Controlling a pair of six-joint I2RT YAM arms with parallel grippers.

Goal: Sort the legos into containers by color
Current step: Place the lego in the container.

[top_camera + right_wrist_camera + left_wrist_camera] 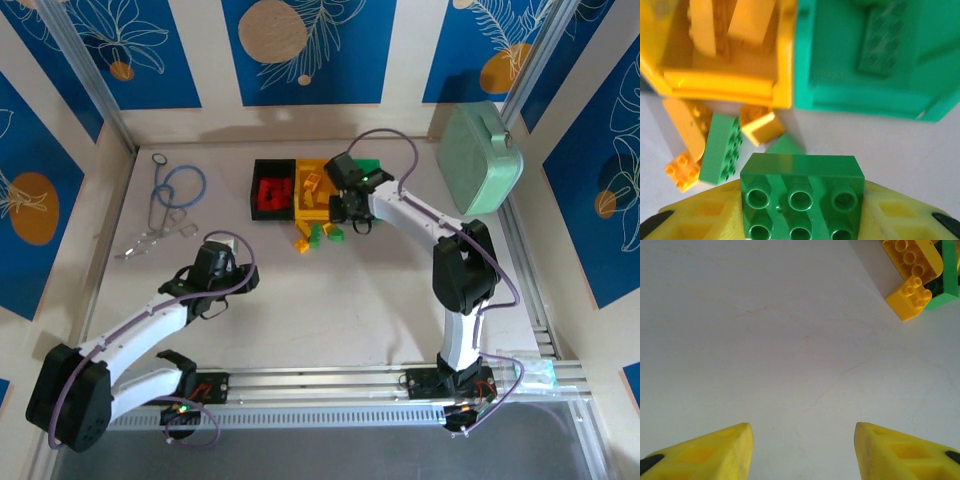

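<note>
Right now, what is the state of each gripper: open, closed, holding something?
Left gripper: open, holding nothing.
Right gripper: closed on a green lego brick.

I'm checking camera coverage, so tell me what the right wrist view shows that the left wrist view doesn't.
Right wrist: the right jaws closed on a green lego. Just beyond it are the yellow bin, holding yellow legos, and the green bin, holding a green brick.
Left wrist: the left jaws open with nothing between them, over bare table.
Shared: loose legos, yellow and green, lying on the white table.
</note>
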